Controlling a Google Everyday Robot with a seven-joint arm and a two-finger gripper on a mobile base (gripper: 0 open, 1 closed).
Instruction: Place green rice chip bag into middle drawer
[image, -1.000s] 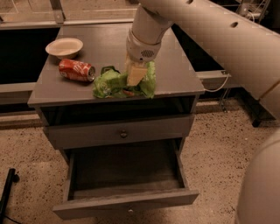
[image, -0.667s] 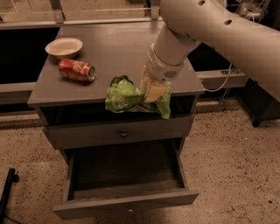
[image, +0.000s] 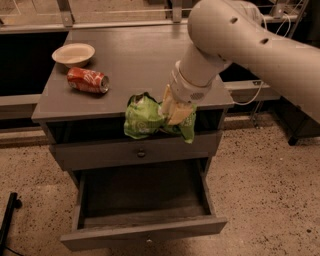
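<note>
The green rice chip bag (image: 143, 117) is crumpled and bright green. It hangs in the air in front of the cabinet's front edge, over the upper drawer with the round knob (image: 141, 152). My gripper (image: 173, 111) is shut on the bag's right part, its cream fingers pressed into the foil. The white arm comes in from the upper right. The middle drawer (image: 143, 231) stands pulled out below, wide, shallow and grey, with nothing seen inside it.
A red soda can (image: 88, 80) lies on its side on the grey cabinet top (image: 130, 55). A white bowl (image: 73, 54) stands behind it at the far left. Speckled floor surrounds the cabinet. A dark pole base (image: 7, 220) sits at the lower left.
My gripper has carried the green bag off the cabinet top, forward and down past the front edge, so that it now hangs above the open middle drawer.
</note>
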